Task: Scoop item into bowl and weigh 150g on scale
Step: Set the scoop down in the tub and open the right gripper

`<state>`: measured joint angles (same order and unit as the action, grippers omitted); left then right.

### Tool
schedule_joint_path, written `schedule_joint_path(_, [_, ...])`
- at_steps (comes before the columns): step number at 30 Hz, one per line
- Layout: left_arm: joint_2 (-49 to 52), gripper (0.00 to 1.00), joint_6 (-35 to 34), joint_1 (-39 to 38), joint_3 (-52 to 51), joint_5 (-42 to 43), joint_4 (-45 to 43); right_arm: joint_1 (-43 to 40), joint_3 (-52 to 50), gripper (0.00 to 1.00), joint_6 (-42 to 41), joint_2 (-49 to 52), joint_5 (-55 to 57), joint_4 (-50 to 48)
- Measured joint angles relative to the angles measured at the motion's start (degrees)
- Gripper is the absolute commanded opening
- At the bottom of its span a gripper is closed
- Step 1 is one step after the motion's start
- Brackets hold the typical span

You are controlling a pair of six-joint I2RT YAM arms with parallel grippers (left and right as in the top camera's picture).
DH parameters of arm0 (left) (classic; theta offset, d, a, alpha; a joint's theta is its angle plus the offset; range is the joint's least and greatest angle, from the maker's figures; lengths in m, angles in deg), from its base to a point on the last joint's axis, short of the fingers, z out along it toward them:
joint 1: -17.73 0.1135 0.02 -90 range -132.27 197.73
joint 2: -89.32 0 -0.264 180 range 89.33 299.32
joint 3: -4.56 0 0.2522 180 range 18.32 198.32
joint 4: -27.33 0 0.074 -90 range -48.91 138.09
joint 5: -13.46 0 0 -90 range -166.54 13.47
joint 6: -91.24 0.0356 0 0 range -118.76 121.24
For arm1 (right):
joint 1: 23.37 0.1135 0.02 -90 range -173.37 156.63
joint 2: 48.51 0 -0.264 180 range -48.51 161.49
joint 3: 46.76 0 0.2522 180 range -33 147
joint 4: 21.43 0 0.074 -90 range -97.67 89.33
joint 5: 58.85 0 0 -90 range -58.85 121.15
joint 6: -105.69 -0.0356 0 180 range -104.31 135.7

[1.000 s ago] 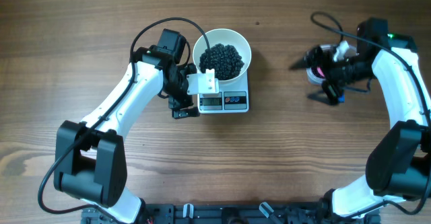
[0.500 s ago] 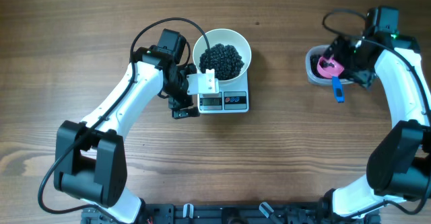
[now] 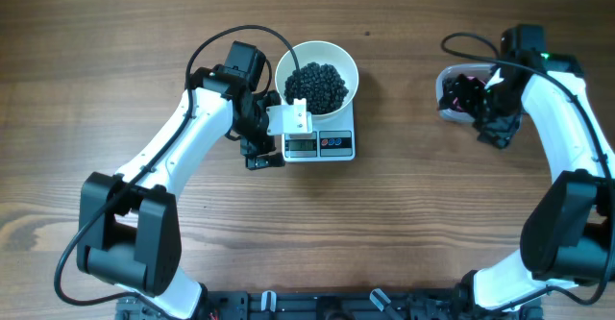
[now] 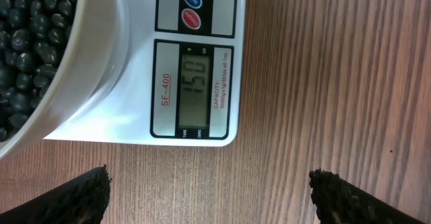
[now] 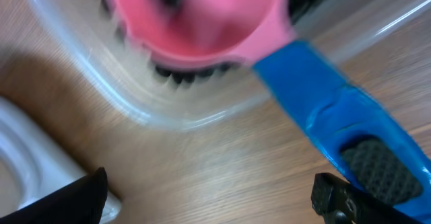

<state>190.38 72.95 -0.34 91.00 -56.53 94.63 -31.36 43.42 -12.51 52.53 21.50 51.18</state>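
Note:
The white bowl [image 3: 338, 53] stands on the white scale [image 3: 336, 145], heaped with the item [image 3: 317, 86], small glossy black beans. In the left wrist view the scale [image 4: 135, 109] shows 150 on its display, with the bowl [image 4: 101, 69] and beans [image 4: 27, 42] at the upper left. My left gripper [image 3: 258, 149] hovers open just left of the scale's front; the left gripper [image 4: 212, 197] has only bare wood between its fingertips. My right gripper [image 5: 212, 200] is open beside a pink scoop [image 5: 202, 15] with a blue handle [image 5: 337, 109], holding nothing.
The scoop rests in a clear plastic tub [image 5: 135, 103] that holds more dark beans. From above, the tub [image 3: 448, 82] sits at the right of the table, partly covered by my right gripper [image 3: 485, 113]. The right wrist view is blurred.
My right arm swung away from the tub, showing the scoop left lying in it, then came back over the scoop. The left arm, bowl and scale have not moved.

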Motion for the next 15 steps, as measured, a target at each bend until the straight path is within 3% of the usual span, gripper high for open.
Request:
schedule_joint_path(10, [0.0,1.0,0.0,0.0,0.0,0.0,0.0,-3.0,-0.1,1.0,1.1,0.0,15.0,-13.9])
schedule_joint_path(13, [0.0,1.0,0.0,0.0,0.0,0.0,0.0,-3.0,-0.1,1.0,2.6,0.0,14.6,-18.0])
schedule_joint_path(15, [0.0,1.0,0.0,0.0,0.0,0.0,0.0,-3.1,1.1,1.0,7.6,0.0,8.4,-19.6])
